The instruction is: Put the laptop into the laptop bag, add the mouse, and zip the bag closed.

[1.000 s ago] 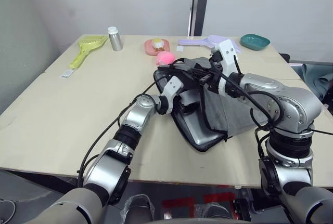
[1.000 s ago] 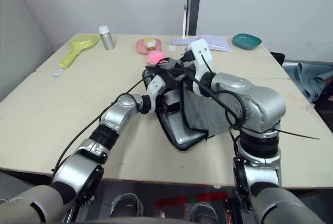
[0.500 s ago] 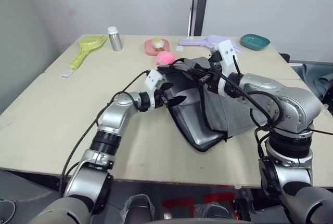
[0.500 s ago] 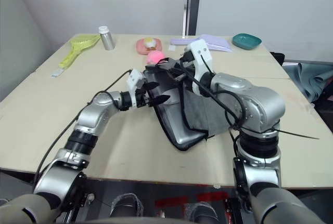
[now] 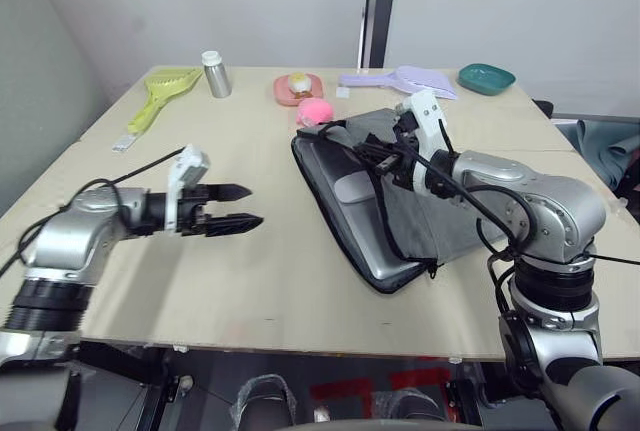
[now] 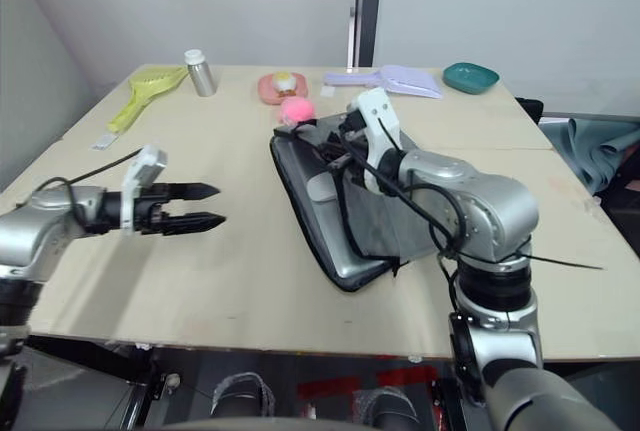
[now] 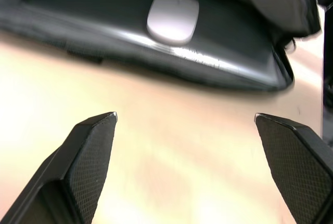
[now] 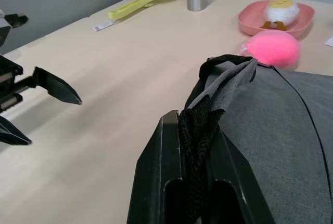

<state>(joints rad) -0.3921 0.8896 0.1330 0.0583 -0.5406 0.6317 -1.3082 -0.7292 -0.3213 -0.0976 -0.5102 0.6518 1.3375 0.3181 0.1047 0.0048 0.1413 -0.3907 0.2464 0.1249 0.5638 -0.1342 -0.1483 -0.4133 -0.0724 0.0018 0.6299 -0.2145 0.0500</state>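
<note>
Now, room: pale grey walls, dark door frame behind the table.
Surface: light wooden table [image 5: 200, 281]; no writing readable on anything.
Laptop bag [image 5: 440, 221]: landmark, lying open mid-table.
Laptop [image 5: 375, 221]: inside the bag.
Mouse [image 7: 173, 15]: inside the bag, on the laptop.
Right gripper [image 8: 195, 182]: pinching the bag's upper flap.
Left gripper [image 5: 240, 207]: fingers spread, empty, well apart from the bag's open side.

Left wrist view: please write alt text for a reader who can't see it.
A white mouse lies inside the open laptop bag, on the laptop. The left gripper hovers open over bare table short of the bag.
</note>
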